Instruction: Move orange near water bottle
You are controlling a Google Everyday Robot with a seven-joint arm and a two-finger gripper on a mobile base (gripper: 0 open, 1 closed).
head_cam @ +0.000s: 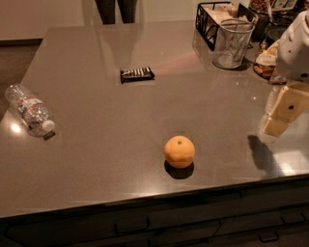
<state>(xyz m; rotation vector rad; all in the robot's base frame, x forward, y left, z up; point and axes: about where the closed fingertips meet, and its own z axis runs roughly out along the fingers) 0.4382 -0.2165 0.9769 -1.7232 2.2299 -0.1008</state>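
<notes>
The orange (179, 151) sits on the grey countertop (96, 159) near its front edge, right of centre. The water bottle (30, 110) lies on its side at the far left of the counter, white cap pointing toward the front right. My gripper (276, 124) hangs at the right edge of the view, above the counter and well to the right of the orange, holding nothing visible. The white arm (295, 48) rises above it.
A dark wrapped snack bar (137, 74) lies at mid-counter behind the orange. A wire mesh cup (232, 43) and a black wire rack (210, 21) stand at the back right beside cluttered items. A person's legs (116, 9) stand behind the counter.
</notes>
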